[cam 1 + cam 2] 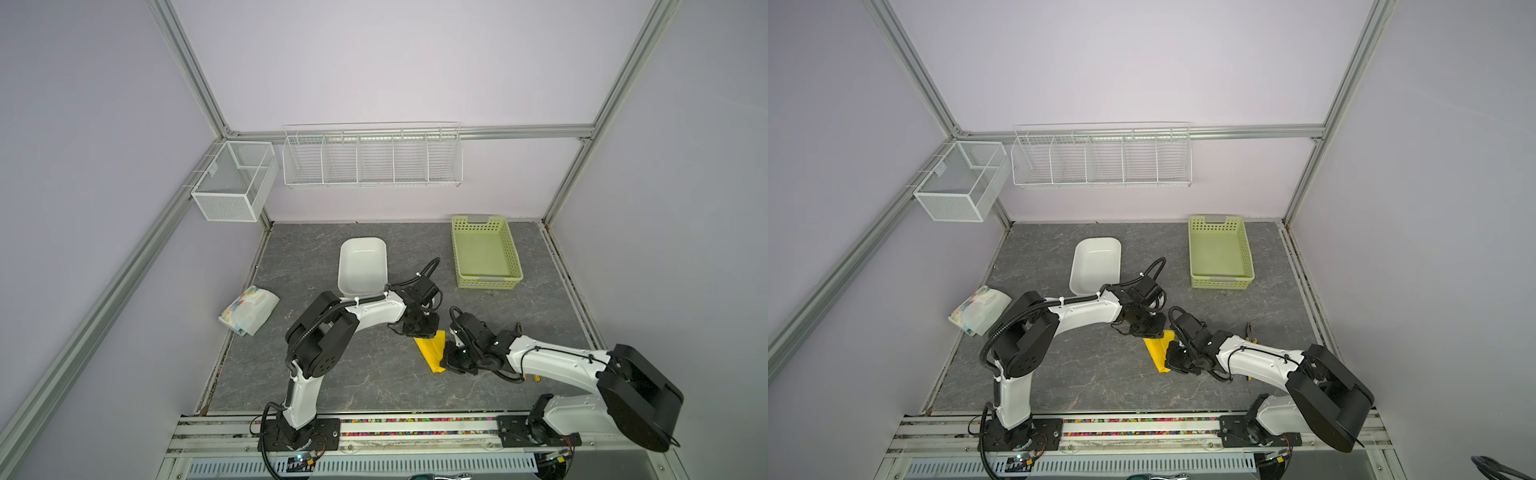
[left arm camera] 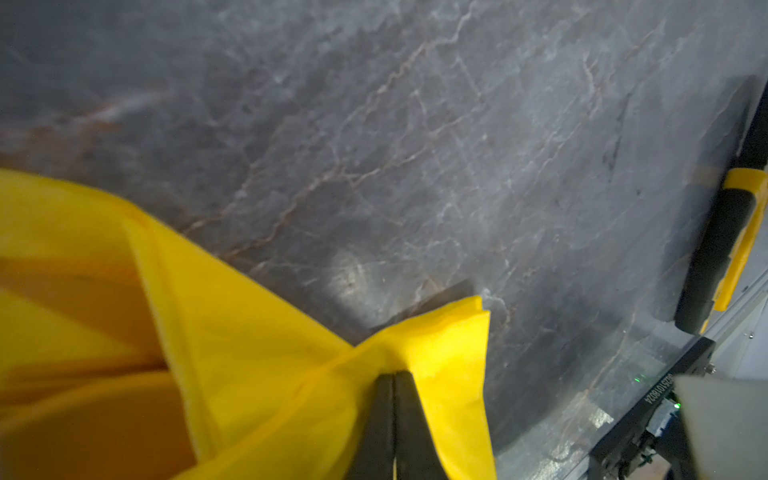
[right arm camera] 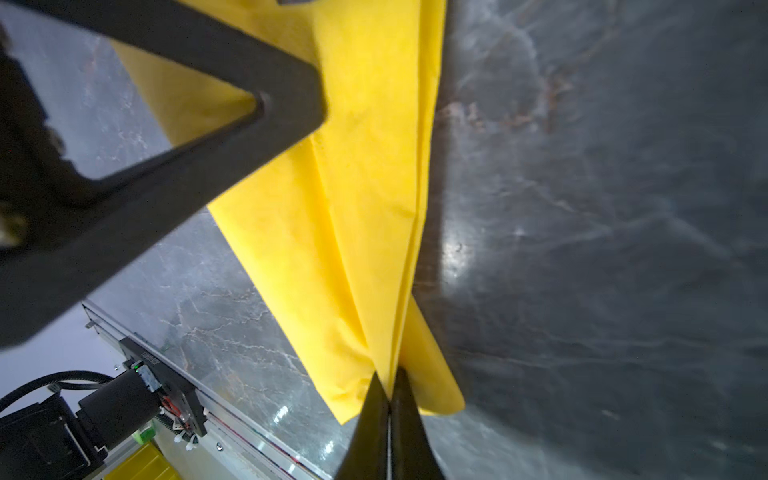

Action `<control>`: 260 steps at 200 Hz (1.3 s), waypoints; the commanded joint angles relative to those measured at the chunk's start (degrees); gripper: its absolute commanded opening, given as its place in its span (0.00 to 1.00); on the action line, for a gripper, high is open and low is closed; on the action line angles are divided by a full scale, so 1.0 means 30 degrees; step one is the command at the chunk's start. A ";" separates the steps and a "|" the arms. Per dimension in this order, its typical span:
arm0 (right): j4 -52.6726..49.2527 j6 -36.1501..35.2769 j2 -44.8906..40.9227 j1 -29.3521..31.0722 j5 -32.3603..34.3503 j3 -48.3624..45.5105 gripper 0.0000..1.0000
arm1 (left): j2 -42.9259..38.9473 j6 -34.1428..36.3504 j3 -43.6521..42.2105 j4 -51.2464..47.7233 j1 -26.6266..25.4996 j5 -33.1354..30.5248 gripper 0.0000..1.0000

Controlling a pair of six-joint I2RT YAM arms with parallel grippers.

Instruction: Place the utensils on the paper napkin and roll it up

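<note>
The paper napkin [image 1: 432, 352] [image 1: 1158, 353] lies near the middle of the tabletop [image 1: 332, 374] as a narrow folded strip running from 12 to 6 o'clock, its far end covered by the left tool [image 1: 424, 328] and its 4 o'clock edge by the right tool [image 1: 451, 358]. In the left wrist view the left tool [image 2: 394, 376] has its jaws pressed together on a bunched corner of the napkin [image 2: 257, 332]. In the right wrist view the right tool [image 3: 388, 388] likewise pinches the layered edge of the sheet [image 3: 365, 216], which rises from the tabletop towards the jaws. The utensils cannot be made out in any view. A blurred orange-brown patch [image 2: 91, 428] inside the fold may be them, though it could be only shade. At 3 o'clock from the napkin the pliers [image 1: 1250, 333] lie mostly hidden under the right arm, with one yellow-and-black handle [image 2: 723, 249] cut off at the edge of the left wrist view. At 11 o'clock stands the white tub [image 1: 362, 266], its inside bare and its near rim hidden by the left arm. At 1 o'clock the green basket [image 1: 486, 253] shows only its own floor. At 9 o'clock the white printed packet [image 1: 249, 309] lies flat, well apart from the napkin. On the back wall at 12 o'clock hang a wire rack [image 1: 372, 158] and, beside it at 10 o'clock, a mesh box [image 1: 235, 180], with nothing visible inside either.
</note>
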 commanded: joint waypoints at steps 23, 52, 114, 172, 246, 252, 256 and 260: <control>-0.2604 0.0651 -0.0593 0.0549 0.0368 -0.0280 0.06 | 0.1217 0.0577 -0.0817 -0.0465 0.0166 -0.1598 0.01; -0.2406 0.0917 -0.0285 0.0611 0.0571 -0.0910 0.06 | 0.1194 0.0712 -0.0800 -0.0585 0.0173 -0.1745 0.01; -0.4558 0.0247 -0.1205 0.0622 0.1217 0.0215 0.19 | 0.1008 0.1217 -0.0653 -0.0361 0.0146 -0.1390 0.01; -0.6773 -0.2047 -0.2342 -0.0010 0.2026 0.2480 0.24 | 0.1317 0.1771 -0.0140 -0.0240 -0.0361 -0.0751 0.01; -0.4354 -0.4598 -0.0833 -0.1280 0.0367 0.3113 0.20 | 0.1334 0.2087 -0.0296 0.0985 -0.0805 0.1073 0.01; -0.4214 -0.4838 -0.0694 -0.1386 0.0323 0.3101 0.20 | 0.1307 0.2148 -0.0325 0.1000 -0.0834 0.1135 0.01; -0.4101 -0.5000 -0.0620 -0.1444 0.0259 0.3110 0.20 | 0.1267 0.2212 -0.0341 0.0991 -0.0834 0.1155 0.01; -0.4019 -0.5201 -0.0548 -0.1497 0.0244 0.3120 0.20 | 0.1237 0.2271 -0.0359 0.0996 -0.0838 0.1201 0.01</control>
